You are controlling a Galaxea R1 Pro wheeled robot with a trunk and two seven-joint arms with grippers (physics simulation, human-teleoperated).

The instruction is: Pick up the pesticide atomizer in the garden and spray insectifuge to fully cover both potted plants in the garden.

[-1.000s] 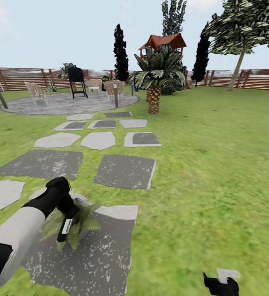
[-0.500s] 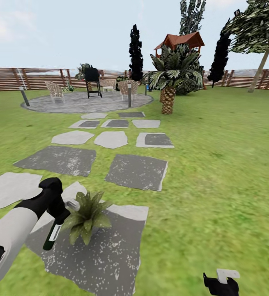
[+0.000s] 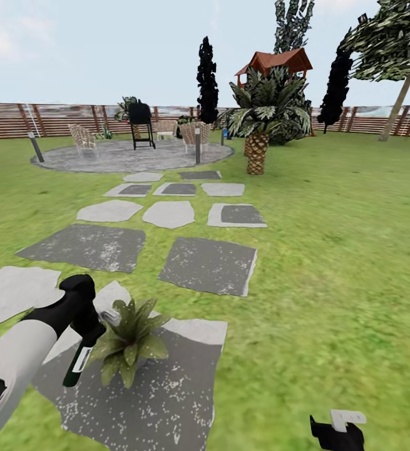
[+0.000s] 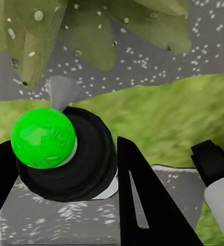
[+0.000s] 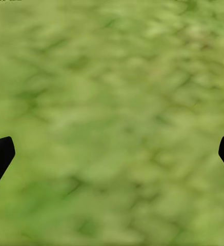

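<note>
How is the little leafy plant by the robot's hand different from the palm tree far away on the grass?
The small potted plant with pointed green leaves sits low on a grey stepping stone; the tall palm with a scaly brown trunk stands on the green lawn. The potted plant shows no trunk, while the palm's leaves sit high. Both have pointed green leaves.

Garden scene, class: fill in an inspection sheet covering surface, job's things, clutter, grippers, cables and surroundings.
Surface: lawn with grey stepping stones.
Job's things: pesticide atomizer held beside one potted plant, nozzle towards its leaves.
Clutter: nothing seen.
Grippers: left gripper shut on the atomizer; right gripper over grass, jaws apart, empty.
Cables: nothing seen.
Surroundings: round patio with chairs, palm, wooden fence.
</note>
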